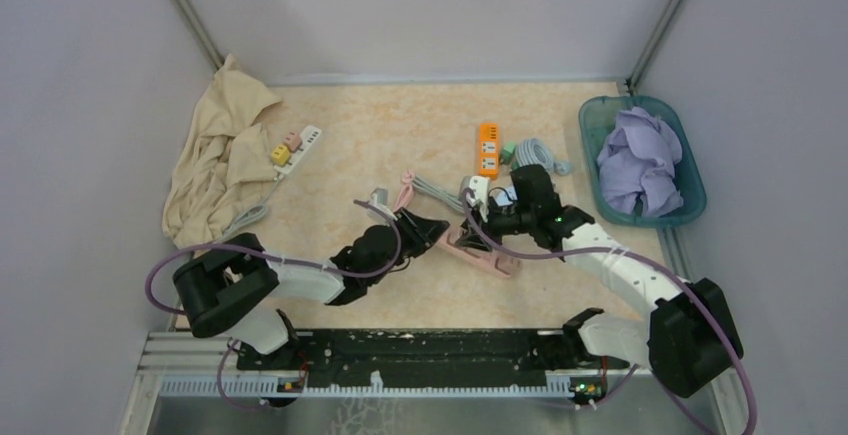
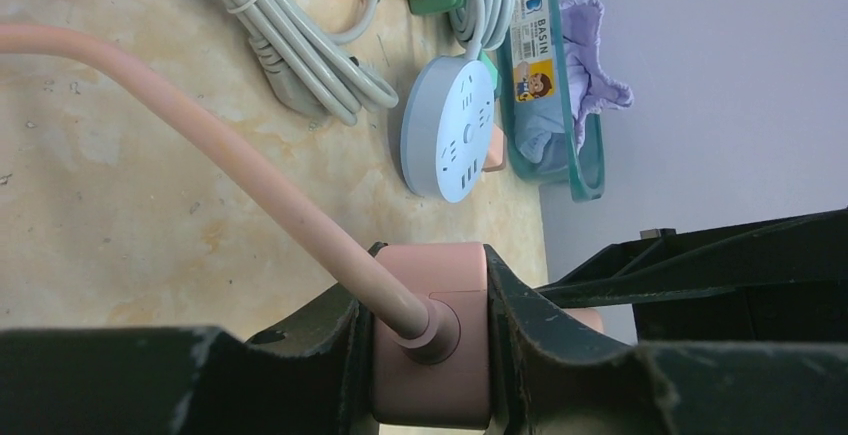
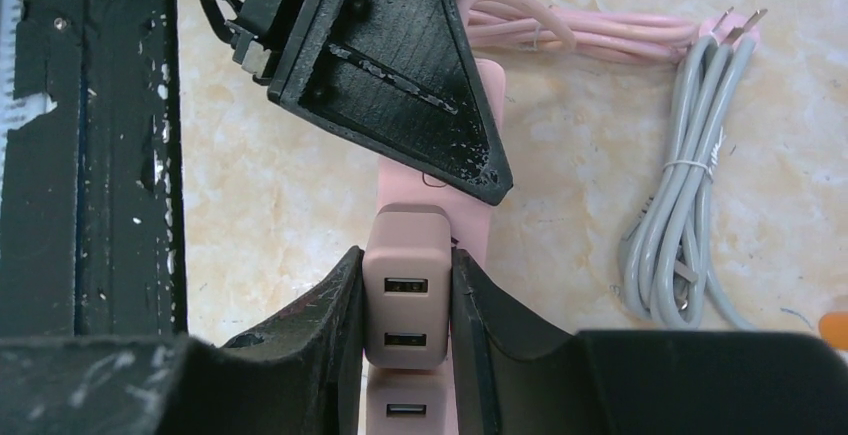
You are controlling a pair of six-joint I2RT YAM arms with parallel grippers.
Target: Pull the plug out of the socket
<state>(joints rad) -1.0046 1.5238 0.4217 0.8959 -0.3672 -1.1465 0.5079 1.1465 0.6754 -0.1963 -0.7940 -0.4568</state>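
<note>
My left fingers (image 2: 545,345) tight on smooth pink strip (image 2: 432,275), right fingers (image 3: 320,325) tight on its boxy plug (image 3: 406,245), over mottled beige table (image 3: 280,205).

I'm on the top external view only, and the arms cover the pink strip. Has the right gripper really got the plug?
Observer: Yes. The right wrist view shows the right gripper shut on the pink plug, with a finger on each side.
Operator: And the left one, is it bracing the strip?
Observer: In the left wrist view the left gripper is clamped on the end of the pink power strip, where the pink cable leaves it.
Operator: Anything nearby that I can't make out?
Observer: A round grey-blue socket lies close to the teal basin.
</note>
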